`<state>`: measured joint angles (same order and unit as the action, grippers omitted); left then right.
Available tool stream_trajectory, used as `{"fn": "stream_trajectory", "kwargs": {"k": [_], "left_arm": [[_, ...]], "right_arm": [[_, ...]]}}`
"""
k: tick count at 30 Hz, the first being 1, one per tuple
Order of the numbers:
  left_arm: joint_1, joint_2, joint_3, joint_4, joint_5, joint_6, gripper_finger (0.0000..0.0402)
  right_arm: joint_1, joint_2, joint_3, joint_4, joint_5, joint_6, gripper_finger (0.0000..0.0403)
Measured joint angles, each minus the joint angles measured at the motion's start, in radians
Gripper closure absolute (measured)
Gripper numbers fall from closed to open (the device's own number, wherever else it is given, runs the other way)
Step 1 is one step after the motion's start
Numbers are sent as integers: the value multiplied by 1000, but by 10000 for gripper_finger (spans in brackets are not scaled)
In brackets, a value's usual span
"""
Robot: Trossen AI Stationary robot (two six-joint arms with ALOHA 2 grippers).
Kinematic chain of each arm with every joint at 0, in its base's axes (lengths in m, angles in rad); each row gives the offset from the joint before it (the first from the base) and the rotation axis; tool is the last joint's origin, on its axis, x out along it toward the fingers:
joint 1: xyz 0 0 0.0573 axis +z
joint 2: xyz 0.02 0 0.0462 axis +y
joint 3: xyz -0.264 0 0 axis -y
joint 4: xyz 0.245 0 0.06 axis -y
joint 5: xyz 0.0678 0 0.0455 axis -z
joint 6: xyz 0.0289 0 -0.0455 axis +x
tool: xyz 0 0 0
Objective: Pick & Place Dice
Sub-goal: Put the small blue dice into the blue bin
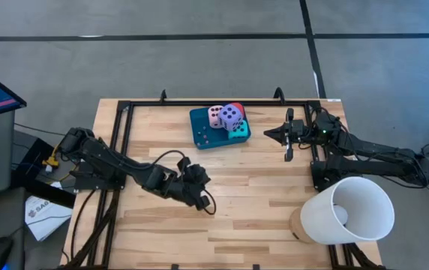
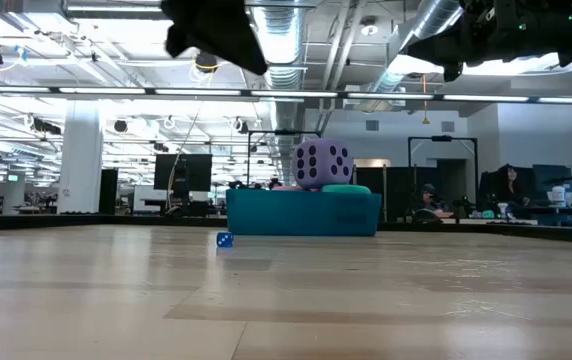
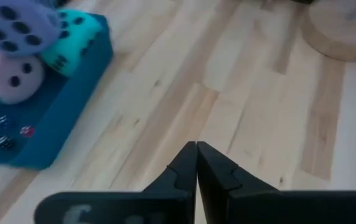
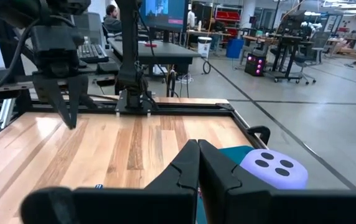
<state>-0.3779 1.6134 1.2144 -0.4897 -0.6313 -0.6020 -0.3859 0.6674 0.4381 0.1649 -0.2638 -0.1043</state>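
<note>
1. The left gripper has its jaws pressed together and holds nothing; it hangs above bare table at centre-left, nearer than the tray.
2. The right gripper also has its jaws pressed together and holds nothing; it is raised just right of the tray, pointing left toward it.
3. The teal tray sits at the far centre of the table and carries all four dice.
4. The purple die rests on top of the stack, above the pink die, the red die and the turquoise die.
5. A few tiny dice lie on the tray's bare left part; one small blue die lies on the table just in front of the tray.
6. A white lamp shade stands at the near right corner.
7. No brand, label or writing can be read on the things on the table.
</note>
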Motion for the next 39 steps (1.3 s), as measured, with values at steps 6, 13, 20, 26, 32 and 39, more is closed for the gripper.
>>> {"fn": "stream_trajectory", "kwargs": {"k": [6,13,20,26,32,39], "left_arm": [[-30,-4,-79,11,-41,-152,402],[-59,-3,-297,178,-27,-243,402],[-65,-3,-516,527,-31,-183,402],[-65,-3,-655,715,-16,-188,402],[-47,-3,-695,760,-16,-188,395],[-35,-3,-695,761,-16,-158,332]], "right_arm": [[0,0,0,-4,0,0,403],[0,0,0,-3,0,0,403],[0,0,0,0,0,0,403],[0,0,0,-1,0,0,403],[0,0,0,0,0,-8,403],[0,0,0,0,0,-8,403]]}}
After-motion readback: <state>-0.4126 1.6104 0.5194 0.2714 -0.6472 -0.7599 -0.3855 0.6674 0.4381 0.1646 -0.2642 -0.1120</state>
